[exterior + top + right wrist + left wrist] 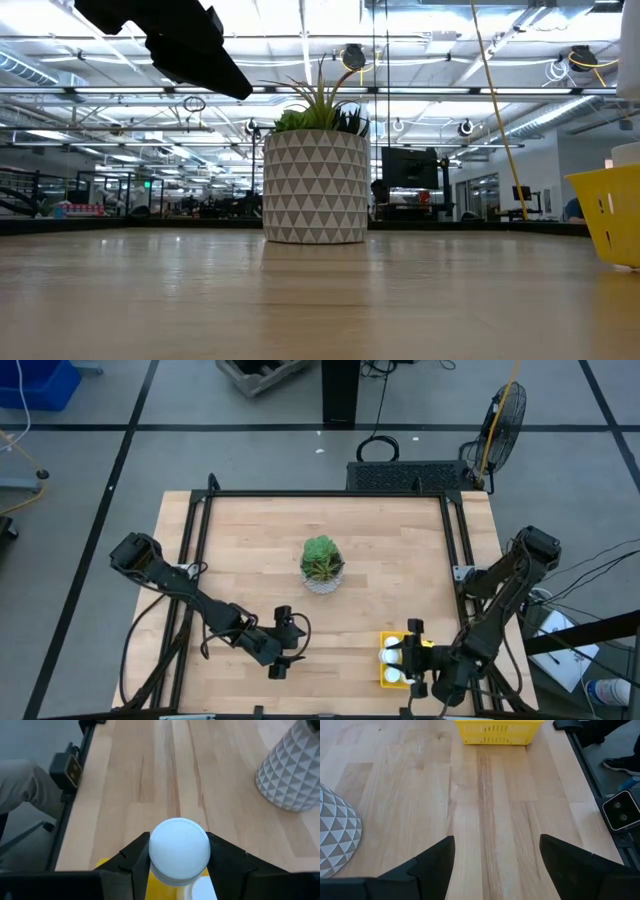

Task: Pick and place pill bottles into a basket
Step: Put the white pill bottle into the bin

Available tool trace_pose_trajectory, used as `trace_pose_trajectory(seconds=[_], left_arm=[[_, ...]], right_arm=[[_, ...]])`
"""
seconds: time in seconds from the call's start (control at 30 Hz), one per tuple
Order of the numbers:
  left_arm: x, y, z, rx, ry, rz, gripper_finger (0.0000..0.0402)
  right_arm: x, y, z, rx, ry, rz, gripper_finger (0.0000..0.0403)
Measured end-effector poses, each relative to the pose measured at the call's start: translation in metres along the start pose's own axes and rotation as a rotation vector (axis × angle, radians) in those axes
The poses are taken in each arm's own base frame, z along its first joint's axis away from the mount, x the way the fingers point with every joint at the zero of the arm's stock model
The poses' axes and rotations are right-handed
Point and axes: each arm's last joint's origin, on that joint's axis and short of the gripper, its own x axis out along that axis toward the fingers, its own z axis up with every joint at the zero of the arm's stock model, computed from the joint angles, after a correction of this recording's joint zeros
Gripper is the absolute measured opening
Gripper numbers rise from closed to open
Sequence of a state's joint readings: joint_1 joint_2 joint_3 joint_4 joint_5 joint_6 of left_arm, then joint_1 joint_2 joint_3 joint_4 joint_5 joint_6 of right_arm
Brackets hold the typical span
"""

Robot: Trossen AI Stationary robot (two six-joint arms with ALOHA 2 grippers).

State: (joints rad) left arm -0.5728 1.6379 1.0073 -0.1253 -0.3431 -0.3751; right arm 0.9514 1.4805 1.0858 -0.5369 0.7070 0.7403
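Observation:
The yellow basket (pixel 396 662) sits near the table's front right corner, and white pill bottles (pixel 392 659) show inside it. My right gripper (pixel 411 650) hangs over the basket, shut on one white pill bottle (pixel 179 849). Below it the right wrist view shows the basket's yellow (pixel 152 881) and another white bottle (pixel 206 891). My left gripper (pixel 495 870) stands open over bare wood left of the basket (pixel 497 732), with nothing between its fingers. My right gripper pinches the pill bottle between its two fingers (pixel 134 856), one on each side of the round body at the capped end (pixel 179 845). The fingers slant down from the table's near right. The bottle is over the basket; whether it rests on anything, I cannot tell.
A white patterned pot with a green plant (pixel 322 565) stands at the table's middle. A dark metal frame (pixel 455 540) runs along the table's edges. Bare wood lies between my left gripper (pixel 285 647) and the basket.

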Motion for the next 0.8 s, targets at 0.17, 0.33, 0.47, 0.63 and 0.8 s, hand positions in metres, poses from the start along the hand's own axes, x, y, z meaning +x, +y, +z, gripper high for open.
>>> trace_pose_trajectory(seconds=[0.17, 0.33, 0.47, 0.63, 0.8], left_arm=[[0.0, 0.0, 0.0, 0.004, 0.0, 0.0, 0.0295], [0.0, 0.0, 0.0, 0.004, -0.001, -0.001, 0.029], [0.0, 0.0, 0.0, 0.002, -0.001, -0.001, 0.0287], [0.0, 0.0, 0.0, 0.0, -0.002, -0.002, 0.0291], [0.0, 0.0, 0.0, -0.001, -0.002, -0.002, 0.0285]], right_arm=[[0.004, -0.006, -0.011, 0.033, -0.018, 0.023, 0.0149], [0.003, -0.014, -0.022, 0.087, -0.055, 0.089, 0.0152], [0.005, -0.022, -0.035, 0.129, -0.08, 0.12, 0.0152], [0.005, -0.029, -0.043, 0.123, -0.08, 0.119, 0.0149], [0.004, -0.03, -0.043, 0.121, -0.076, 0.12, 0.0152]])
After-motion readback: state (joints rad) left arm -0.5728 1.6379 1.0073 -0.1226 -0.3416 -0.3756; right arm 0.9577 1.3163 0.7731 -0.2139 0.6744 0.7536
